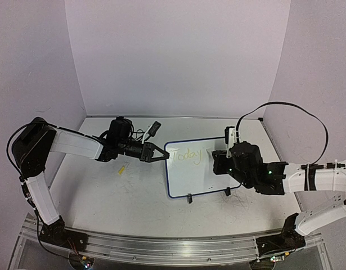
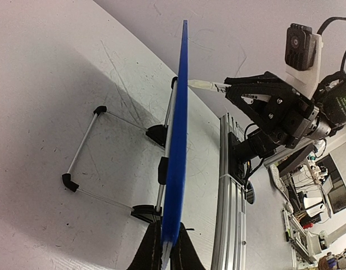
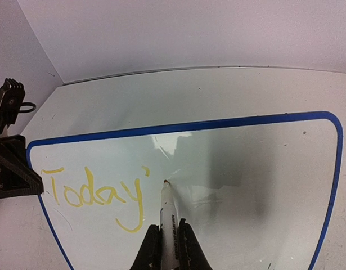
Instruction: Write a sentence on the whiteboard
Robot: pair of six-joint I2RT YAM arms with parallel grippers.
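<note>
The whiteboard [image 1: 189, 179] stands tilted on its two black feet at mid-table; it shows edge-on as a blue strip [image 2: 178, 129] in the left wrist view. My left gripper [image 1: 160, 156] is shut on its left edge, fingers [image 2: 152, 247] pinching the frame. My right gripper [image 3: 167, 228] is shut on a white marker [image 3: 169, 214], whose tip touches the board just right of the apostrophe. The sentence [image 3: 94, 194] reads "Today'" in pale yellow, also faint from above [image 1: 188, 154]. The marker [image 2: 209, 86] meets the board's near face, with the right gripper [image 2: 257, 98] in front of it.
A small yellow piece [image 1: 121, 169] lies on the table left of the board. The board's wire stand [image 2: 85, 146] reaches out behind it. An aluminium rail [image 1: 161, 247] runs along the near edge. Walls close the table at the back and both sides.
</note>
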